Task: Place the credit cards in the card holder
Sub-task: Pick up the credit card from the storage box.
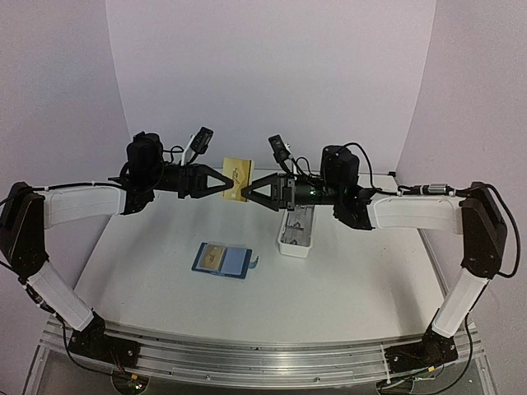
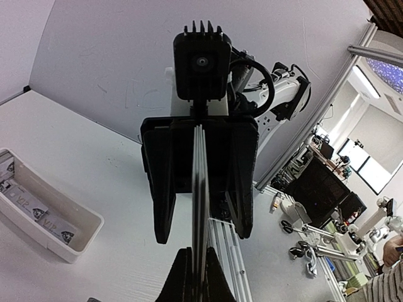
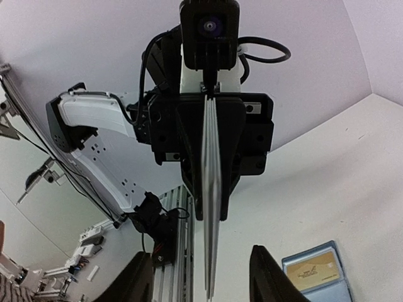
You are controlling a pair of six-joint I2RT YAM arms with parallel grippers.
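**Top view.** You have the left gripper [image 1: 224,185] and the right gripper [image 1: 247,192] meeting tip to tip above the desk [image 1: 156,280]. A tan card [image 1: 237,173] stands upright between them.
- The card holder [image 1: 235,263] lies open on the desk, nearer the arm bases and well apart from both grippers.
- A second tan card [image 1: 216,254] lies in the holder's left half.
- A white tray [image 1: 296,239] sits near the holder, to its right.

**Left wrist view.** The held card shows edge-on. The left gripper is pinched narrow on its near edge. Only this view shows you the VIP marks on the pale cards [image 2: 38,211] lying in the tray.

**Right wrist view.** Here you see the right gripper's fingers [image 3: 267,277] standing apart. One finger is on each side of the card's edge, with a gap on both sides, so neither touches it. The card holder shows at the lower right corner, down on the desk, with its tan card face up.
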